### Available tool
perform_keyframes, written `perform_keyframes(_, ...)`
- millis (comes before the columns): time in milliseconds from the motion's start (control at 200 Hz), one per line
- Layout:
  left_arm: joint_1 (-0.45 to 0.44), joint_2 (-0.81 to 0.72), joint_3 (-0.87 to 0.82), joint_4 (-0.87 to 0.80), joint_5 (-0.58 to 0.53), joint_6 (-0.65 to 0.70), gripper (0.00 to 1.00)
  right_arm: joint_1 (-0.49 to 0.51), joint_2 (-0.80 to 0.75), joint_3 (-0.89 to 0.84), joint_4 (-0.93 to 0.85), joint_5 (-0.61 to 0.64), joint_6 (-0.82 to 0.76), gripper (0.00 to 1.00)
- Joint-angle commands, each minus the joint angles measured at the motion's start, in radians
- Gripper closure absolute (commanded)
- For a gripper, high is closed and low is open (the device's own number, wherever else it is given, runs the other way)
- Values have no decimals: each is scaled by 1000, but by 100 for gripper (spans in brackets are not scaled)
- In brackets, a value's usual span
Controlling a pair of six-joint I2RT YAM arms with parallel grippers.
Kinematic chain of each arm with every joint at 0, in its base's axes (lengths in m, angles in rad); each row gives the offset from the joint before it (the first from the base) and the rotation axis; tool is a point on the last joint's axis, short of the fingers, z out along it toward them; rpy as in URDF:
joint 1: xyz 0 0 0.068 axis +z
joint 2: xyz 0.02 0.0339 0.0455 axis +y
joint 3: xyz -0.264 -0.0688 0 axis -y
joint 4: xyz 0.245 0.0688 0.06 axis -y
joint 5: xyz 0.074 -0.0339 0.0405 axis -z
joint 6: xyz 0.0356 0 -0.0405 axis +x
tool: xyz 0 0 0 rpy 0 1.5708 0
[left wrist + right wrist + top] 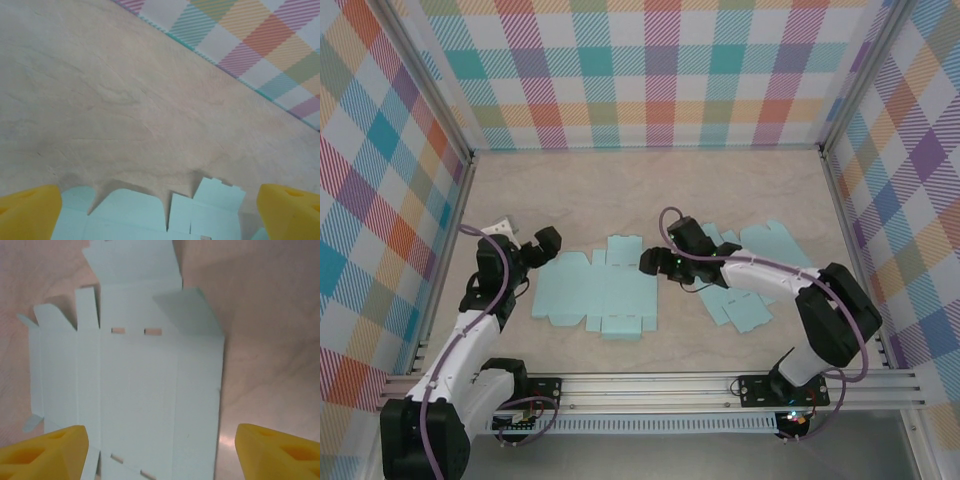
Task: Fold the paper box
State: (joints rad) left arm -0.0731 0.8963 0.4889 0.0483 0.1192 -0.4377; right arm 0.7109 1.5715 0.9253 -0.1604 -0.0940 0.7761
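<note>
Paper box point(602, 292) = flat die-cut sheet of pale aqua card, matte and thin, w/ crease lines, square side flaps, tapered tabs and small rectangular slots point(152, 331) thru which the surface point(620, 190) shows. It lies unfolded at ctr of the surface, btwn the two arms. In the right wrist view one corner flap point(187, 310) looks slightly raised and casts a shadow; a few other flaps are raised too. More aqua blanks point(760, 250) lie to the right, overlapping, partly under the right arm.

Left end effector point(544, 250): spread wide, nothing held, just beside the sheet's left edge. Its fingertips point(30, 212) are blocky yellow, plastic-looking.

Right end effector point(648, 262): also spread wide, gripping nothing, at the sheet's right edge, same yellow tips.

Surface: pale beige, stone-look w/ faint veins, smooth.

Walls point(660, 70): pastel plaid print on three sides, metal frame posts at corners. Metal rail point(650, 385) along the near edge carries both arm bases.
</note>
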Motion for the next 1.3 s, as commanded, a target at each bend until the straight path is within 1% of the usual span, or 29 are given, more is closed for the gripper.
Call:
perform_keyframes(0, -40, 37, 47, -87, 73, -8, 0, -49, 78, 72, -46, -41, -174, 22)
perform_keyframes(90, -75, 55, 53, -123, 88, -6, 1, -76, 146, 135, -61, -101, -228, 17)
perform_keyframes(205, -113, 52, 35, -156, 90, -12, 14, -101, 208, 181, -67, -142, -277, 14)
perform_keyframes(315, -136, 41, 5, -174, 86, -25, 24, -122, 242, 196, -48, -185, -311, 14)
perform_keyframes(420, -145, 45, -33, -149, 91, -56, 36, -141, 280, 212, -33, -227, -334, 14)
perform_keyframes(525, -155, 77, -57, -98, 108, -89, 44, -149, 319, 235, -20, -279, -359, 16)
perform_keyframes(645, -171, 135, -45, -68, 107, -100, 47, -149, 345, 236, 21, -337, -383, 17)
perform_keyframes(860, -193, 241, -8, -33, 109, -98, 51, -148, 379, 240, 38, -380, -442, 19)
perform_keyframes(1055, -210, 312, 6, 14, 114, -108, 54, -148, 416, 262, 52, -405, -472, 25)
perform_keyframes(1155, -216, 331, 10, 28, 111, -108, 54, -148, 421, 265, 60, -418, -493, 30)
perform_keyframes(1240, -217, 339, 16, 34, 111, -105, 54, -148, 421, 265, 67, -423, -507, 40)
perform_keyframes(1295, -217, 344, 19, 41, 111, -102, 54, -148, 420, 265, 70, -421, -512, 44)
